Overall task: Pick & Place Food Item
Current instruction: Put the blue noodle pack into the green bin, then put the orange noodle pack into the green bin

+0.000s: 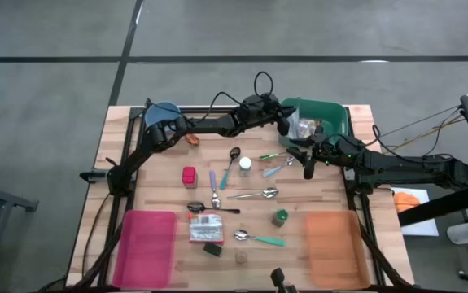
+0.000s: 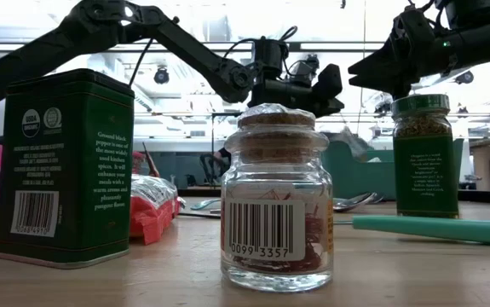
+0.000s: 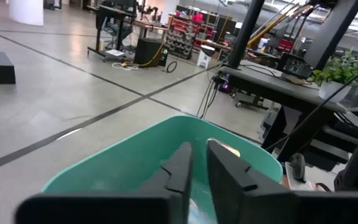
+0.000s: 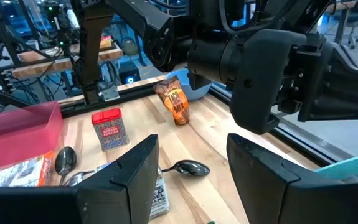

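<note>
The left gripper [image 1: 286, 124] is hovering over the green plastic bin [image 1: 335, 116] at the table's far edge. In the left wrist view its two dark fingers [image 3: 182, 165] are standing with a narrow slit between them, and nothing is showing in that slit; the bin's curved rim [image 3: 166, 134] is curving across the view beyond them, and its floor is hidden by the fingers.

A crinkled clear food packet [image 1: 303, 127] is lying at the bin's near-left corner, right under the gripper. The fingers are not touching it.

The right gripper [image 1: 308, 168] is hanging over the wooden table [image 1: 331, 195] just in front of the bin, near the scattered metal spoons [image 1: 254, 194]. Its fingers [image 4: 132, 171] are standing about halfway apart and are gripping nothing. Beyond them, a small red spice tin [image 4: 108, 129] and an orange snack packet [image 4: 174, 99] are lying on the boards, clear of the left arm's dark housing.
</note>
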You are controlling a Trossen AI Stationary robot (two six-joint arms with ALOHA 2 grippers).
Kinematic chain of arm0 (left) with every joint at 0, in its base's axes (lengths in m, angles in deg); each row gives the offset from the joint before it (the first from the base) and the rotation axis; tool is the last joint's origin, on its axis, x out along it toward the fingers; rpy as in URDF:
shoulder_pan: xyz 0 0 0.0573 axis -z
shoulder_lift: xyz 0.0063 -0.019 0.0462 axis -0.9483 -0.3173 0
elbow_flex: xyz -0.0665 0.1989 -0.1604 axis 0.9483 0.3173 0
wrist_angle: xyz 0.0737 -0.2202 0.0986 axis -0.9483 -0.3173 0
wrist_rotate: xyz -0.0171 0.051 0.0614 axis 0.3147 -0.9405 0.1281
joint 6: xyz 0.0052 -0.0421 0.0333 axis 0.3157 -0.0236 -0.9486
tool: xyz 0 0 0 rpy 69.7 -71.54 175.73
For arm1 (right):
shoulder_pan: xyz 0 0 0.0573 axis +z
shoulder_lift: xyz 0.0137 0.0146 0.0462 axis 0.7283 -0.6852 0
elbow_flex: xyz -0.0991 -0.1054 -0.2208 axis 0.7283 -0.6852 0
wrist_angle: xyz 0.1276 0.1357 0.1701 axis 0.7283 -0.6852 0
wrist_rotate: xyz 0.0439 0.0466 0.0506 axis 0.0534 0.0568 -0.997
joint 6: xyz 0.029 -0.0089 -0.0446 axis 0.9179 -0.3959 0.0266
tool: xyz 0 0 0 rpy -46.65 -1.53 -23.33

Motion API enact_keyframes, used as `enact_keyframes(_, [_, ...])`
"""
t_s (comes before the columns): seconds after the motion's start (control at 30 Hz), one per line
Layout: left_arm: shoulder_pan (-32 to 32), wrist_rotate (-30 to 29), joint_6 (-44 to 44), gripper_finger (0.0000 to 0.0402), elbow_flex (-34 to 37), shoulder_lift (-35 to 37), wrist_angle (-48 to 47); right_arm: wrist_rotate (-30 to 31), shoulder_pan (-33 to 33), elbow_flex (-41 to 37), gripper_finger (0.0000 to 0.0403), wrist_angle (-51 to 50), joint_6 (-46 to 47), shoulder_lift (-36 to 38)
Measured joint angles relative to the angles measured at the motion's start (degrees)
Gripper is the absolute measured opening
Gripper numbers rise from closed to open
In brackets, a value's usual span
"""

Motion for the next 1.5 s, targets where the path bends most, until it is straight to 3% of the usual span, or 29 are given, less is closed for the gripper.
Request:
enact_keyframes(0.33, [0.0,0.0,0.0,0.0134,0.0,0.0,-0.02,0.0,-0.02,0.0,0.0187,-0.02,0.01,0.0])
enact_keyframes(0.8, [0.04,2.2,1.78,0.0138,0.0,3.29,-3.38,0.02,-0.04,0.0,0.0187,0.0,-0.01,0.0])
enact_keyframes(1.27, [-2.57,21.23,-5.07,0.0139,0.04,14.32,-14.99,0.01,0.0,0.0,0.0187,0.0,0.07,0.0])
enact_keyframes(1.5, [-2.69,22.73,-13.11,0.0139,0.21,20.94,-29.36,0.02,0.0,0.0,0.0187,0.0,-0.01,-0.01])
